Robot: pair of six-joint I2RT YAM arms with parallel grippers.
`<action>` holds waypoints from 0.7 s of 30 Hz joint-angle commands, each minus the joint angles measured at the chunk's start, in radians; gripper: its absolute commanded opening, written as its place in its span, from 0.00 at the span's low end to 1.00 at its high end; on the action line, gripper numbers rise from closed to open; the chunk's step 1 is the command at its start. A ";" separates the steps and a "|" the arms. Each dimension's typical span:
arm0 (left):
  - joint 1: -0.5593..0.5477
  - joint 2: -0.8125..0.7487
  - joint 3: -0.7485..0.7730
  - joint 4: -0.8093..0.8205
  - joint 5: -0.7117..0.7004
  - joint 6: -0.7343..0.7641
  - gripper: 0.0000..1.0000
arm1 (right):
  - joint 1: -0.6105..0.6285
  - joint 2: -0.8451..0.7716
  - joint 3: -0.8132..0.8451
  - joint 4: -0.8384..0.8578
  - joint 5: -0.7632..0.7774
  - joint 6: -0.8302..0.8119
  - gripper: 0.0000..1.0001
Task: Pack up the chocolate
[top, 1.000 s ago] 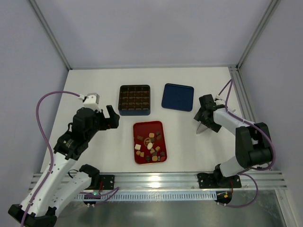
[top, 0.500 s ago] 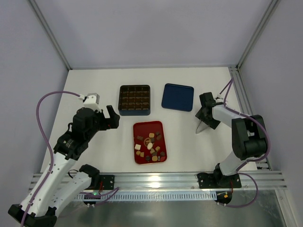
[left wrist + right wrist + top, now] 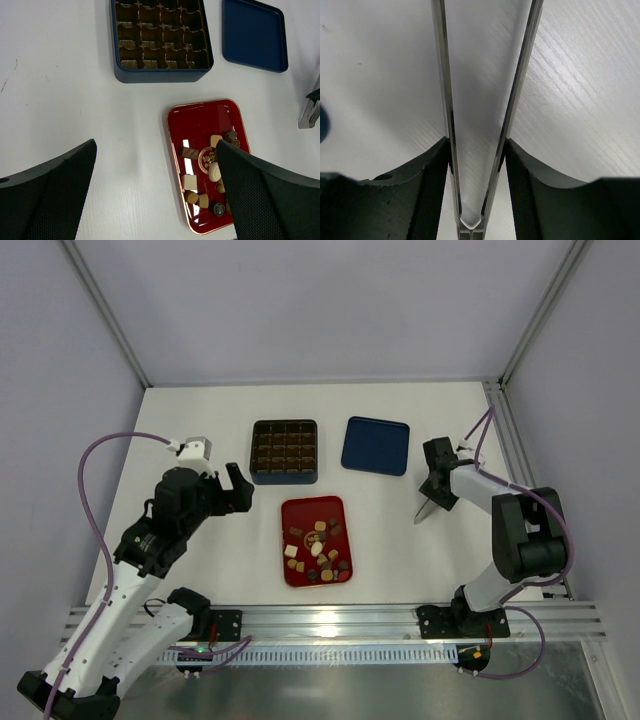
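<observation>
Chocolate [image 3: 317, 546] lies loose in the red tray [image 3: 300, 506] near the empty box [image 3: 284, 451]; your right gripper [image 3: 437, 490] clamps tongs [image 3: 427, 510], likely for fine picking, while your left gripper [image 3: 237, 490] hangs wide open beside the tray.

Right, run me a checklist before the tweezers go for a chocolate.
1. Grip: right gripper clamped on tweezers: ok.
2. Load: blades spread with nothing between them in the right wrist view: ok.
3. Position: tweezers over red tray: not ok, they are to its right, over the table.
4. Supply: chocolates lying loose in the tray: ok.
5. Target: box open, visible cells empty, lid lying apart: ok.
6. Other arm: left gripper open, left of the tray: ok.
</observation>
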 commanded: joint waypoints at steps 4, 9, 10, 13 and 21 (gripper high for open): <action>-0.002 0.001 0.033 0.017 0.014 0.007 1.00 | 0.000 -0.173 -0.038 -0.016 0.024 -0.091 0.49; -0.002 0.007 0.033 0.014 0.012 0.007 1.00 | 0.001 -0.316 -0.044 -0.061 -0.016 -0.160 0.49; -0.002 0.004 0.032 0.013 0.012 0.009 1.00 | 0.001 -0.334 -0.050 -0.068 -0.027 -0.168 0.49; -0.004 0.002 0.033 0.010 0.006 0.010 1.00 | 0.003 -0.397 -0.055 -0.098 -0.053 -0.194 0.49; -0.002 0.010 0.032 0.008 0.003 0.006 1.00 | 0.003 -0.533 -0.047 -0.168 -0.145 -0.237 0.52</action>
